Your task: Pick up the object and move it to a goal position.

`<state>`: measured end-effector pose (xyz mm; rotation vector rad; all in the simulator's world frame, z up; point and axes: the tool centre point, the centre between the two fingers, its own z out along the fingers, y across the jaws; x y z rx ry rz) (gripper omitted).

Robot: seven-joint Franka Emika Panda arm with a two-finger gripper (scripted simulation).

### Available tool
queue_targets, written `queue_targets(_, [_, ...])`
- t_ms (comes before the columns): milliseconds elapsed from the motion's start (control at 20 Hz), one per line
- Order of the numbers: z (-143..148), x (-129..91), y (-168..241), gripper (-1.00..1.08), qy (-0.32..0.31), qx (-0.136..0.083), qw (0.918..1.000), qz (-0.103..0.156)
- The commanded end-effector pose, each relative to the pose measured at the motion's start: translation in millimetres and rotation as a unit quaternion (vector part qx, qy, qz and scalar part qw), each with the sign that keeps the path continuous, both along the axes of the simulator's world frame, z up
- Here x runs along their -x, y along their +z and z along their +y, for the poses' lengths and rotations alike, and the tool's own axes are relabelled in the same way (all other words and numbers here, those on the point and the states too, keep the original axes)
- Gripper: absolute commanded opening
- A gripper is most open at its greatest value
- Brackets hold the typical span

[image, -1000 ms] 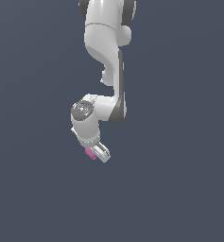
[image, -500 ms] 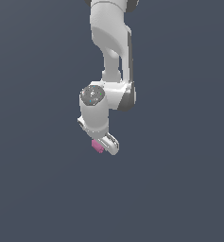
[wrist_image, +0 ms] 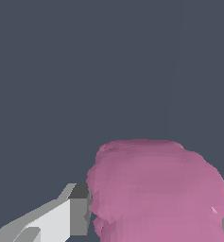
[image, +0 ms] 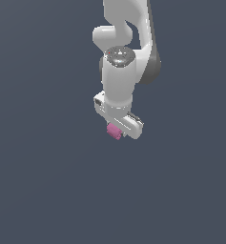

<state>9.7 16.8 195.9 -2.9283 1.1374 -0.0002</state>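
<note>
A small pink lumpy object (image: 114, 131), roughly cubic with no clear long axis, sits pinched in the white gripper (image: 118, 132), peeking out at its seven o'clock side in the exterior view. In the wrist view the object (wrist_image: 156, 189) fills the space beside a grey fingertip (wrist_image: 78, 215). The white arm (image: 121, 57) hangs from twelve o'clock against plain dark grey.
</note>
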Motion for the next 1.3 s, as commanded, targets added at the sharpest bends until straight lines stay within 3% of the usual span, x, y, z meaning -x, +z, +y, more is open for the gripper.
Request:
queue_targets(0, [18.4, 6.1, 26.1, -1.00, 0.000, 0.000, 1.0000, 0.000])
queue_targets(850, [140.5, 38.4, 196.5, -1.00, 0.000, 0.001, 1.0000, 0.000])
queue_targets(1250, [177.7, 45.2, 246.8, -1.00, 0.000, 0.000, 1.0000, 0.000])
